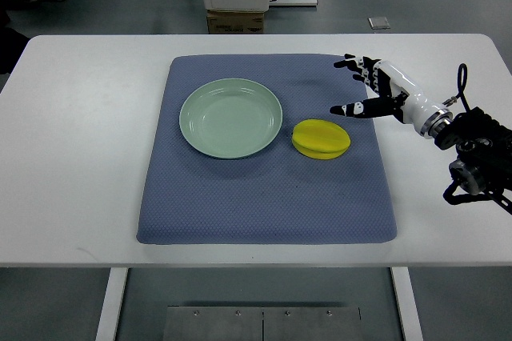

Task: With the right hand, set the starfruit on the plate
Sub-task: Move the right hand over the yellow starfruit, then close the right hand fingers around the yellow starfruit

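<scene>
Here: white table (72, 157), blue-grey mat (264, 197) spread across its middle. Pale green plate (230, 118) sits on the mat's left-centre, nothing in it. Yellow starfruit (321, 138) lies flat on the mat just right of the plate, apparently not touching it, though the gap is narrow. Right hand (376, 89) reaches in from the right edge, above and right of the fruit, fingers spread, holding nothing; thumb tip points toward the starfruit, apart from it.
</scene>
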